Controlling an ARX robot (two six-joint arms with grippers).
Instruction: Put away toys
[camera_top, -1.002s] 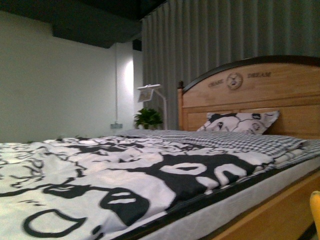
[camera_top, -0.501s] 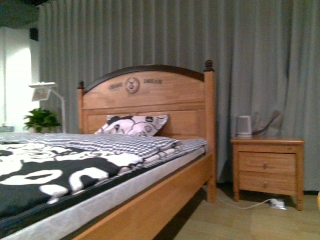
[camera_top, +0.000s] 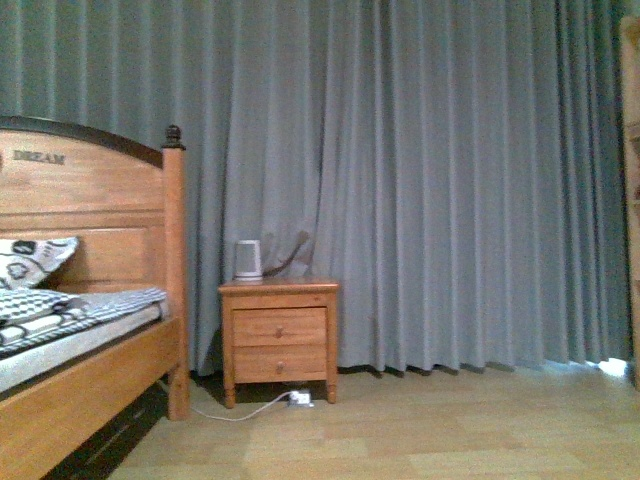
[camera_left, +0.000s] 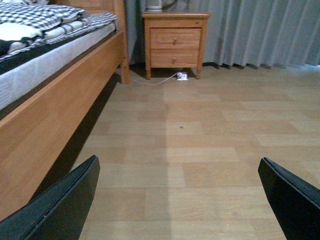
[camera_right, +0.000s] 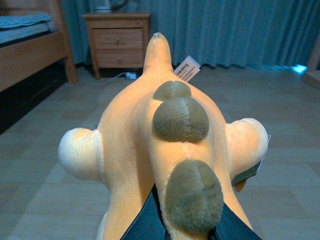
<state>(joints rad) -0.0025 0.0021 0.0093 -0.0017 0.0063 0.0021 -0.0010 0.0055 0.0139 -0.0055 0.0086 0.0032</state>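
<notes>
In the right wrist view the orange-yellow plush animal (camera_right: 135, 145) fills the middle, with olive-brown bumps along its back, rounded pale limbs at both sides and a paper tag near its pointed end. My right gripper (camera_right: 187, 227) is shut on it, dark fingers (camera_right: 147, 225) pressing each side of the rearmost bump. My left gripper (camera_left: 180, 200) hangs open above the wooden floor, its two black fingers (camera_left: 65, 205) wide apart with nothing between them. The front view shows neither gripper nor the plush.
A wooden bed (camera_top: 90, 370) stands at the left. A two-drawer nightstand (camera_top: 280, 335) with a small white box-shaped device stands against the grey curtain (camera_top: 430, 180). A cable and plug (camera_top: 298, 398) lie under it. Wooden floor (camera_top: 420, 430) stretches to the right.
The front view has swung to the right, from the bed's patterned duvet past the headboard to the nightstand and curtain.
</notes>
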